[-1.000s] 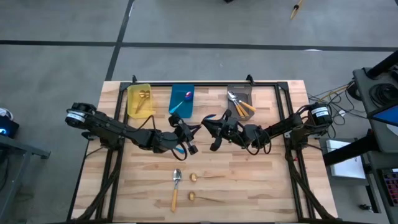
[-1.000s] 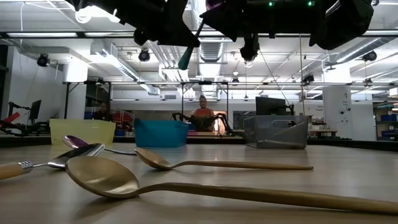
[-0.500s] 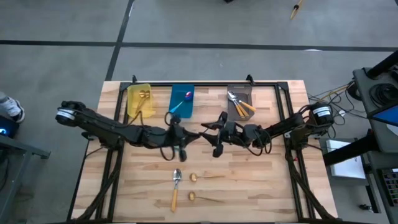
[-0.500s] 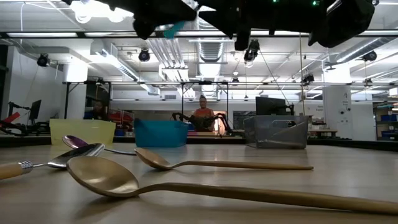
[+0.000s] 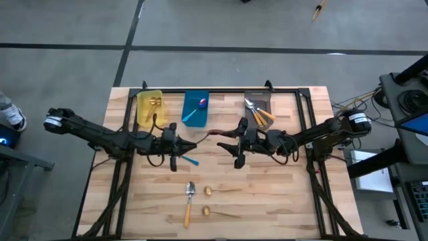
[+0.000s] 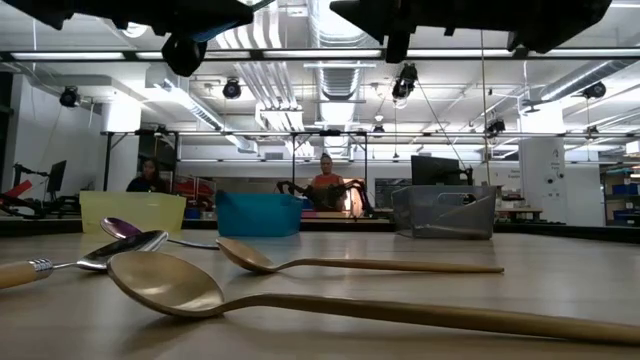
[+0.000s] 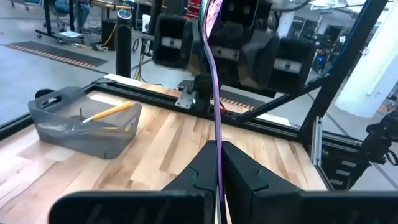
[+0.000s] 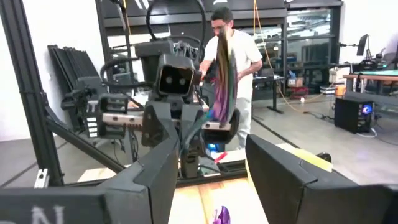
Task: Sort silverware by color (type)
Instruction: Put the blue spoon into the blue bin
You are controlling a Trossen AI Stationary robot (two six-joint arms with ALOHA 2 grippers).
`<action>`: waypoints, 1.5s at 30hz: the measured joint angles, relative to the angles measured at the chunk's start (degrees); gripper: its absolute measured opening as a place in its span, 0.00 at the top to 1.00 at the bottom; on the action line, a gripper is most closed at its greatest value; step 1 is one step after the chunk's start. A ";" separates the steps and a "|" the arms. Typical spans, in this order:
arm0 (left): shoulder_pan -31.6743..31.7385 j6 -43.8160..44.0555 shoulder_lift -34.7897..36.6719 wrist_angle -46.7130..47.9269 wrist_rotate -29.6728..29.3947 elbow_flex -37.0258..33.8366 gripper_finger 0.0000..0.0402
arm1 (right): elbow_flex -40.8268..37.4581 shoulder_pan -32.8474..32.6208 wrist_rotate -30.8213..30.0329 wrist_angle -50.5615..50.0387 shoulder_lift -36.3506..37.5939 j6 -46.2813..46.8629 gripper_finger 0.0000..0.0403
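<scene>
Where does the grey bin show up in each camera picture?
High view: grey bin, rightmost of three at the far edge.
Low view: grey bin right of the blue bin.
Left wrist view: grey bin at left.
Right wrist view: not in it.
Landmark: orange-handled spoon inside, high and left wrist.

My bench (image 5: 281,187) is pale wood planks, pretty matt. Gold spoons (image 6: 290,300) look like brushed metal, soft sheen. Grey bin (image 7: 81,127) is see-through plastic, the purple spoon (image 7: 214,68) glossy iridescent.
</scene>
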State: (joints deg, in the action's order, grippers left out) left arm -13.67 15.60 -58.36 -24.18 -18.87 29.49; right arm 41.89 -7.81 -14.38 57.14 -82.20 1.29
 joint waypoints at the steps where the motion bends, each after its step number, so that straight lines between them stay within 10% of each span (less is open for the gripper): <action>1: 0.00 -0.01 0.14 -0.23 -0.02 -0.47 1.00 | 0.00 0.00 -0.01 -0.81 0.72 0.20 0.56; 18: 0.02 -0.72 -3.94 -0.81 -0.11 0.97 1.00 | 5.06 1.86 1.26 -9.52 2.59 -2.93 0.54; 27: 0.02 -1.85 -3.37 -0.51 -0.25 1.58 1.00 | 6.82 1.86 0.90 -12.58 2.37 -3.98 0.94; 33: 0.07 -3.24 -3.44 0.06 -0.49 1.58 1.00 | 7.37 1.86 0.72 -14.44 2.59 -2.75 0.97; 45: 0.05 -10.94 -3.37 1.86 -10.75 1.57 0.70 | 13.39 1.84 -12.78 -29.67 3.02 0.18 0.98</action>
State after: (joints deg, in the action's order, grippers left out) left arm -13.62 4.66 -61.73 -22.32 -29.62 31.06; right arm 55.28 -5.98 -27.17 27.46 -79.18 1.47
